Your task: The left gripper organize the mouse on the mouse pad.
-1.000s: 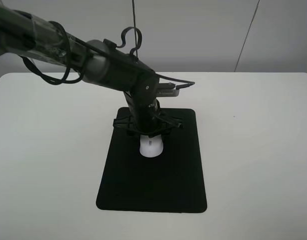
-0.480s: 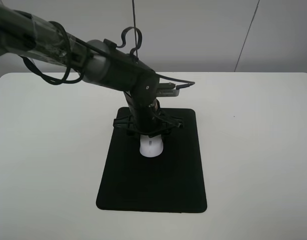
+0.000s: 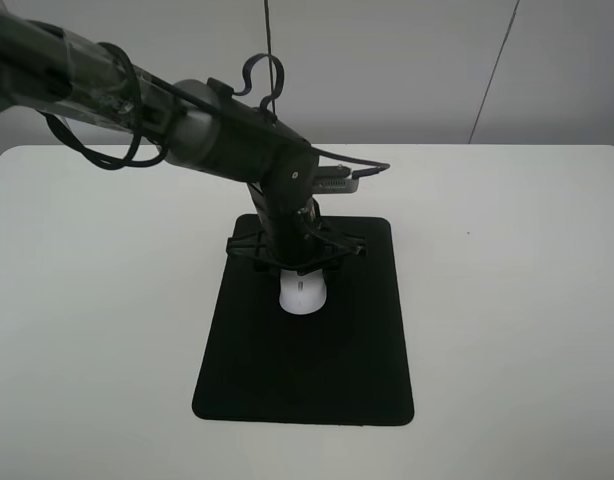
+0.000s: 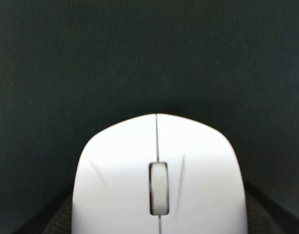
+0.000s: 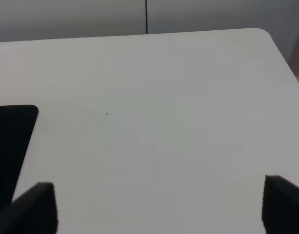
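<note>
The mouse (image 3: 301, 296) lies on the far half of the mouse pad (image 3: 307, 375), beneath the left claw (image 3: 299, 270).

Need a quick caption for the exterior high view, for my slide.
The left hand straddles the mouse on the mouse pad, atop a white table.

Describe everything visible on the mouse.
The mouse is a white, smooth, plastic-looking oval with a grey ribbed scroll wheel and a centre seam between its buttons. It lies flat on the black pad, in its far half, wheel end away from the camera. The left gripper covers its front; dark fingers flank both sides, contact unclear.
</note>
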Robot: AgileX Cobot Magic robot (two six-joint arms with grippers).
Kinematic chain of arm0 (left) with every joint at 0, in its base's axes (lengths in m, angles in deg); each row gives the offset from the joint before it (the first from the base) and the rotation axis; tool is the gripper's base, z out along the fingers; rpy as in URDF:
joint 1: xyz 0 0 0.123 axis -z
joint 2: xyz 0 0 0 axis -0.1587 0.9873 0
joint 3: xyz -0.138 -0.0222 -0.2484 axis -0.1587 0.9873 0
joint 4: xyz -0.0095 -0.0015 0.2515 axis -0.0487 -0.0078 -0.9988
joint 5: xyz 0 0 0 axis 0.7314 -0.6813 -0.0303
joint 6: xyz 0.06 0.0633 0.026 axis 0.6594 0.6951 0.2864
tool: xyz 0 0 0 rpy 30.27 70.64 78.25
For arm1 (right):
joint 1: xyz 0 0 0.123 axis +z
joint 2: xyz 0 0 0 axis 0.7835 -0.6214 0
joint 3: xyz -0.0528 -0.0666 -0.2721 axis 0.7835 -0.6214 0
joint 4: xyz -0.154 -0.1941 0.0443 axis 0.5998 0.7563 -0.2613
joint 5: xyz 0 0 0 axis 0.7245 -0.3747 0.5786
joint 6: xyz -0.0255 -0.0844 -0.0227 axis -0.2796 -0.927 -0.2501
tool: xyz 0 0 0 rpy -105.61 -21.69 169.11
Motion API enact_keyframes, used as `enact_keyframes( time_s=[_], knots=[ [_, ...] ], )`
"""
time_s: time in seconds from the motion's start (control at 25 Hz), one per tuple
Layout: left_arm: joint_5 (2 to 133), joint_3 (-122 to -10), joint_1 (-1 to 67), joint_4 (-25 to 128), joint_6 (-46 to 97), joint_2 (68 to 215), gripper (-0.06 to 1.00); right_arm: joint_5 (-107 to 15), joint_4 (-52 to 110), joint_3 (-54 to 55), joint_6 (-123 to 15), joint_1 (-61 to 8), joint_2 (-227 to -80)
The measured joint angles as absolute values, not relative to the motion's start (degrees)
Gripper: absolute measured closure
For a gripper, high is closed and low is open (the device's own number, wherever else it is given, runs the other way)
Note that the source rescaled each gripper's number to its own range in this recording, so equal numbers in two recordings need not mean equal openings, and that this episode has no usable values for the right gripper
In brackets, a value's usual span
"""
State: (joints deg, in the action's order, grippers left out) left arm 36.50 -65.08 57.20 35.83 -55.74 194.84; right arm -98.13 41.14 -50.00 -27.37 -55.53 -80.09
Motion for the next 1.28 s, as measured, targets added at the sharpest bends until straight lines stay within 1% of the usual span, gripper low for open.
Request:
enact_keyframes(
  time_s=[0.28, 0.32, 0.36, 0.4, 0.44, 0.48, 0.56, 0.76, 0.92, 1.28],
  knots=[
    [36.5, -65.08, 57.14, 35.87, -55.74, 194.84, 0.93, -98.13, 41.14, -50.0, -27.37, -55.53, -80.09],
    [36.5, -65.08, 57.14, 35.54, -55.74, 194.84, 0.87, -98.13, 41.14, -50.0, -27.37, -55.53, -80.09],
    [36.61, -65.13, 57.14, 35.21, -55.74, 194.84, 0.68, -98.13, 41.14, -50.0, -27.37, -55.53, -80.09],
    [37.01, -65.2, 57.2, 34.96, -55.68, 194.84, 0.38, -98.13, 41.14, -50.0, -27.37, -55.53, -80.09],
    [37.33, -65.2, 57.2, 34.89, -55.41, 194.84, 0.19, -98.13, 41.14, -50.0, -27.37, -55.53, -80.09],
    [37.67, -65.2, 57.2, 34.62, -55.2, 194.84, 0.09, -98.13, 41.14, -50.0, -27.37, -55.53, -80.09],
    [37.85, -65.2, 57.2, 34.5, -54.95, 194.84, 0.01, -98.13, 41.14, -50.0, -27.37, -55.53, -80.09],
    [37.92, -65.2, 57.15, 34.21, -54.78, 194.72, 0.0, -98.13, 41.14, -50.0, -27.37, -55.53, -80.09],
    [37.13, -65.2, 56.8, 33.09, -54.76, 193.57, -0.06, -98.13, 41.14, -50.0, -27.37, -55.53, -80.09],
    [34.29, -65.2, 55.23, 30.43, -52.74, 184.99, -0.06, -98.13, 41.14, -50.0, -27.37, -55.53, -80.09]
  ],
)
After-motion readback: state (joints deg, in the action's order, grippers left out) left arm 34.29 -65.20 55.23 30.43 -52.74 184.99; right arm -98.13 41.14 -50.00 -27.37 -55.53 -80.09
